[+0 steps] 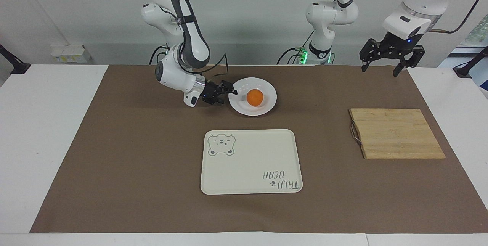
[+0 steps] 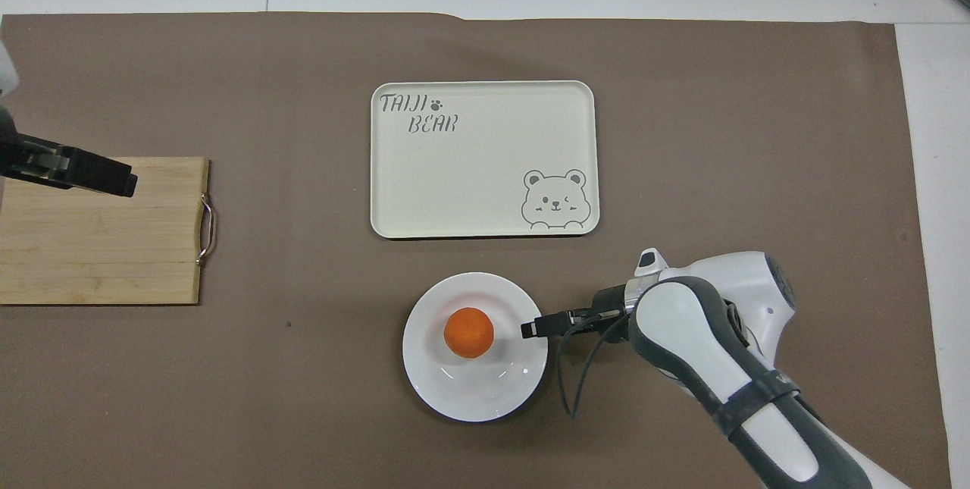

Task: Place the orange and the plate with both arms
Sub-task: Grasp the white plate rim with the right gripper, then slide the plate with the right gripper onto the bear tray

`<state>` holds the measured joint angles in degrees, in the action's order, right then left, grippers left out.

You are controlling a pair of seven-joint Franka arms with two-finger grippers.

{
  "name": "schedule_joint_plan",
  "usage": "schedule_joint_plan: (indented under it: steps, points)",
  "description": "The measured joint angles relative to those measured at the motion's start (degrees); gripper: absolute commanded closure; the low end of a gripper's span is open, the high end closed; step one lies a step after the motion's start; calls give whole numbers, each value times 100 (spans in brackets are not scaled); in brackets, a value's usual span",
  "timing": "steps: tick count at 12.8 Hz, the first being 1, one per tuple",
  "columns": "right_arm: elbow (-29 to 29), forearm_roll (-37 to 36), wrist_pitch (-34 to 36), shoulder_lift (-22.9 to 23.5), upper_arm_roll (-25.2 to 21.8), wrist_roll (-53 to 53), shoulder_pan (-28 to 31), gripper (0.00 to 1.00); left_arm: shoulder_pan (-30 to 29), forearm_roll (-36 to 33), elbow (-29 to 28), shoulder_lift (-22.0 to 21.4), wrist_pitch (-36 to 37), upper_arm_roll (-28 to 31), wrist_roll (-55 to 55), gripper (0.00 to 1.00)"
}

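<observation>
The orange (image 1: 255,97) (image 2: 468,332) lies in the middle of the white plate (image 1: 248,111) (image 2: 470,392), which rests on the brown mat close to the robots. My right gripper (image 1: 231,89) (image 2: 528,328) is low and slants down at the plate's rim on the right arm's side. It is open, with its tips at the rim's edge. My left gripper (image 1: 389,65) (image 2: 121,182) hangs open and empty, high over the left arm's end of the table. In the overhead view it covers an edge of the wooden board.
A cream bear-print tray (image 1: 251,162) (image 2: 485,170) lies farther from the robots than the plate, with nothing on it. A wooden cutting board (image 1: 396,133) (image 2: 98,246) with a metal handle sits toward the left arm's end. A brown mat (image 1: 133,162) covers the table.
</observation>
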<state>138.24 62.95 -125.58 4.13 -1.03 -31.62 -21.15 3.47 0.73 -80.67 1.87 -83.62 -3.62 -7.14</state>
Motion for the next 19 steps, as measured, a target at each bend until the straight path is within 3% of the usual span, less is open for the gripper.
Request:
schedule_joint_plan:
  steps: [1, 2, 4, 5, 6, 9, 13, 16, 19]
  points:
    - [42, 14, 0, -1, 0, 0, -11, 19, -39, 0, 17, -43, 102, 4, 4, 0]
    - [83, 39, 0, -2, -2, 0, -11, 31, -74, 0, -24, -141, 187, 5, 14, 0]
    - [166, 89, 0, -6, -3, -2, -40, 74, -99, 2, -271, -384, 237, 27, 21, 0]
    - [209, 112, -3, -10, -4, 6, -84, 90, -100, 2, -370, -470, 237, 32, 25, 0]
    - [247, 180, -47, -17, -4, 61, -171, 100, -100, 2, -412, -505, 235, 34, 28, 0]
    - [309, 508, -511, -40, -1, 333, -567, 100, -103, 2, -443, -510, 233, 44, 30, 0]
    - [301, 580, -532, -131, -6, 557, -619, 100, -174, 2, -446, -510, 112, 156, 35, 0]
    - [199, 726, -425, -116, -18, 184, -441, 100, -255, 3, -447, -509, 26, 185, 34, 0]
    - [-52, 787, 142, -18, -32, -125, 35, 100, -243, 4, -446, -513, 18, 215, 34, 0]
